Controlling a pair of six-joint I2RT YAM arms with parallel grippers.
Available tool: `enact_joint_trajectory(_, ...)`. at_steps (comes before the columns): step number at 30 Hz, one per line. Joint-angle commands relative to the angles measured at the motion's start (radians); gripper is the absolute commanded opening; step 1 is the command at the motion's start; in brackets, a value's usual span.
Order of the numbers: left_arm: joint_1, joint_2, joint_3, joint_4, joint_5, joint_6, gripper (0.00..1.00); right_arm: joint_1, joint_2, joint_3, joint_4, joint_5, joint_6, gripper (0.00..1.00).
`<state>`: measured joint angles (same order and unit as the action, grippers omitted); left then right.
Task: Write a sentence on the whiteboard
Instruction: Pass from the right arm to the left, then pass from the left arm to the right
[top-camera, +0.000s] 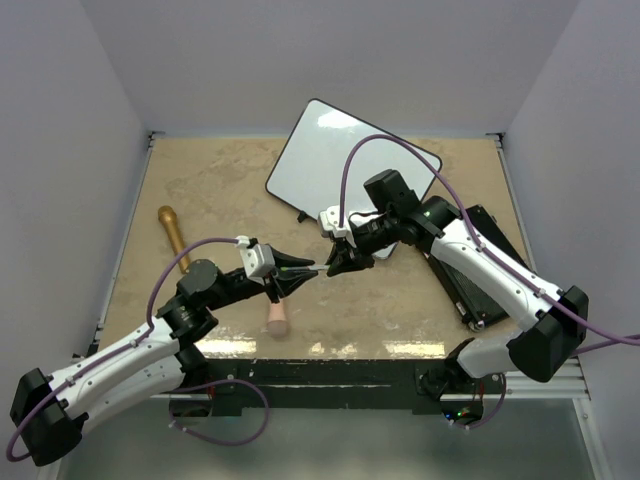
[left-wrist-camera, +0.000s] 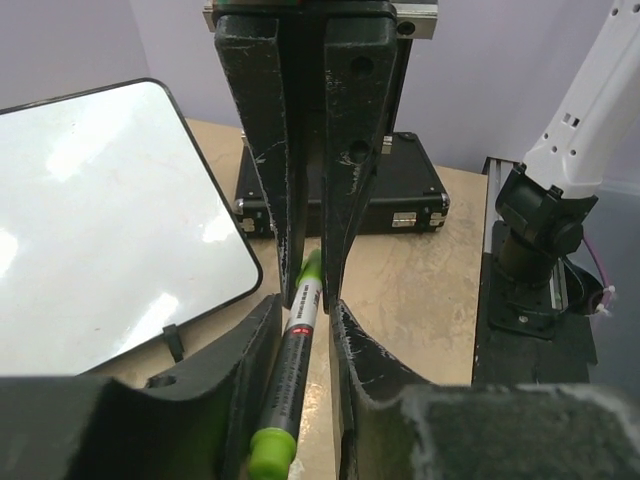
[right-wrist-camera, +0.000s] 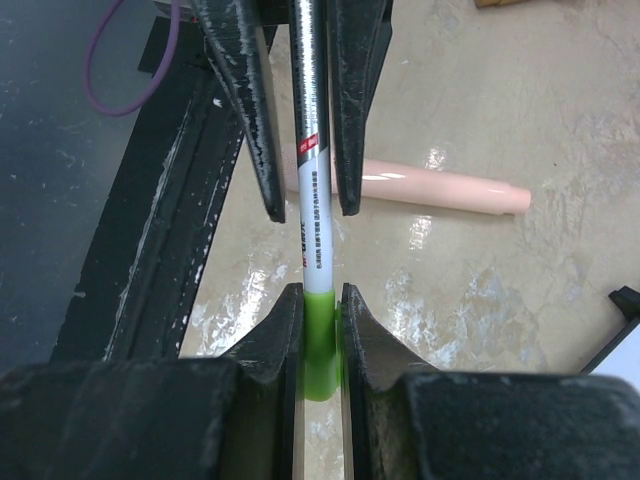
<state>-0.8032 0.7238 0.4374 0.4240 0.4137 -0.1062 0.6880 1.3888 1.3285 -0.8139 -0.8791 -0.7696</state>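
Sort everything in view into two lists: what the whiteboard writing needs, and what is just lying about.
For the job:
whiteboard
green-ended marker, clamped in the right gripper

Just lying about:
black case
pink cylinder
golden-brown stick
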Motion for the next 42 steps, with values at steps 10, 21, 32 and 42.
enact_joint_trajectory(10,-0.010,0.009,0.104,-0.128,-0.009,0.100,0.00,0.005,-0.011,-0.005,0.032,0.011,0.016,0.00)
enact_joint_trajectory(21,-0.010,-0.029,0.081,-0.148,-0.049,0.059,0.00,0.002,-0.037,-0.012,0.024,-0.001,-0.002,0.61)
enact_joint_trajectory(32,-0.008,-0.067,0.007,-0.007,-0.076,-0.062,0.00,0.004,0.001,-0.008,0.018,-0.090,0.001,0.52)
enact_joint_trajectory(42,-0.007,-0.052,0.039,-0.082,-0.027,-0.052,0.28,0.002,-0.005,-0.009,0.002,-0.067,-0.028,0.00)
